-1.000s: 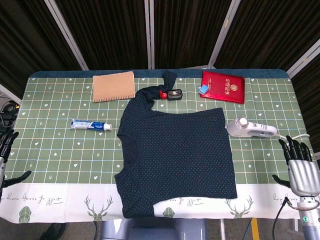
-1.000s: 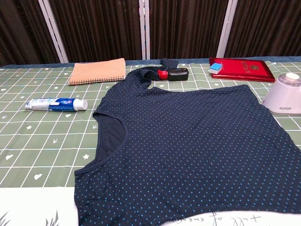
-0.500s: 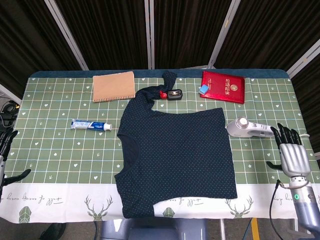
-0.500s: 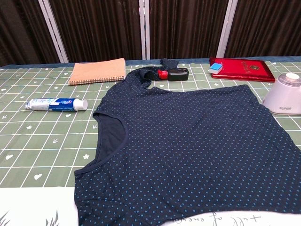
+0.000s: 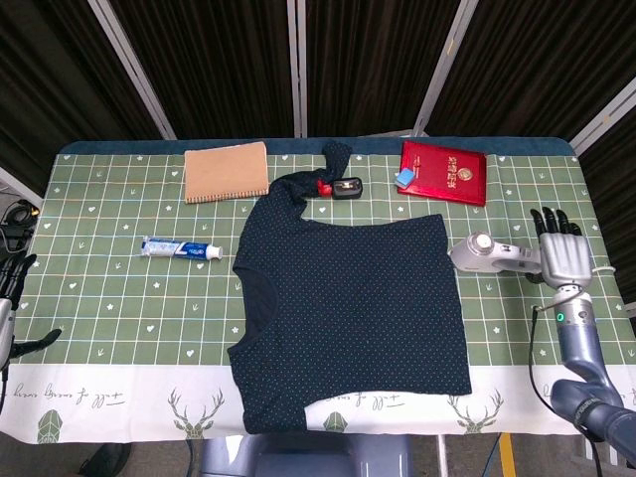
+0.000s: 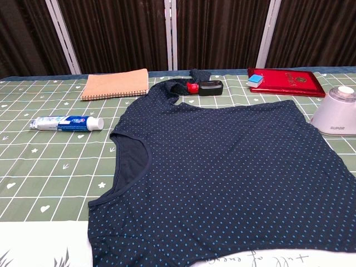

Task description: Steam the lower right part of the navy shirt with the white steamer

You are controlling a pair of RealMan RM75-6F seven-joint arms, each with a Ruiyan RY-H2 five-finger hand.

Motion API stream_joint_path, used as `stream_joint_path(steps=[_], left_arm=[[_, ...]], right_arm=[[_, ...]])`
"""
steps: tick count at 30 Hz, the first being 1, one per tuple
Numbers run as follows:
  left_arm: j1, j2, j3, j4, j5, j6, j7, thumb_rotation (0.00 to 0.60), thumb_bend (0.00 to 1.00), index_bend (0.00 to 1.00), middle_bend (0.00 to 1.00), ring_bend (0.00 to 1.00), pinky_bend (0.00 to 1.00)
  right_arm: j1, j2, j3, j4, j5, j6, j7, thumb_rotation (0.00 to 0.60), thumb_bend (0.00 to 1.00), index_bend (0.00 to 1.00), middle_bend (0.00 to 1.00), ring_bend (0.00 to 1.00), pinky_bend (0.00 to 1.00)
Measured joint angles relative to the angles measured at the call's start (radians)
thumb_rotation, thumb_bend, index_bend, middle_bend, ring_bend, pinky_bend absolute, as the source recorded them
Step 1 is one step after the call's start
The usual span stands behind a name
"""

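While your bench (image 5: 119, 298) wears a green grid cloth before dark curtains, the navy shirt (image 5: 353, 298) lies flat at its middle. Only the head view shows your right robot hand (image 5: 562, 256), fingers spread, over the white steamer (image 5: 494, 256) handle.

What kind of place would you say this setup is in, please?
Probably a robot test bench rather than a home: a table with a green printed cloth, dark curtains behind, and a navy shirt beside a white steamer.
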Motion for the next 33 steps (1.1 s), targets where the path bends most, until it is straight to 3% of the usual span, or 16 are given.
stream_joint_path(steps=[13,33], left_arm=[[-0.014,-0.008,-0.007,0.015,-0.031,-0.024,0.001,0.600,0.00,0.00,0.00,0.00,0.00],[-0.023,-0.019,-0.006,0.028,-0.041,-0.032,0.013,0.600,0.00,0.00,0.00,0.00,0.00]], right_arm=[[0.060,-0.144,-0.001,0.220,0.008,-0.057,0.010,0.600,0.39,0.05,0.16,0.05,0.24],[0.131,-0.292,-0.001,0.492,-0.021,-0.129,0.015,0.600,0.46,0.06,0.17,0.05,0.24]])
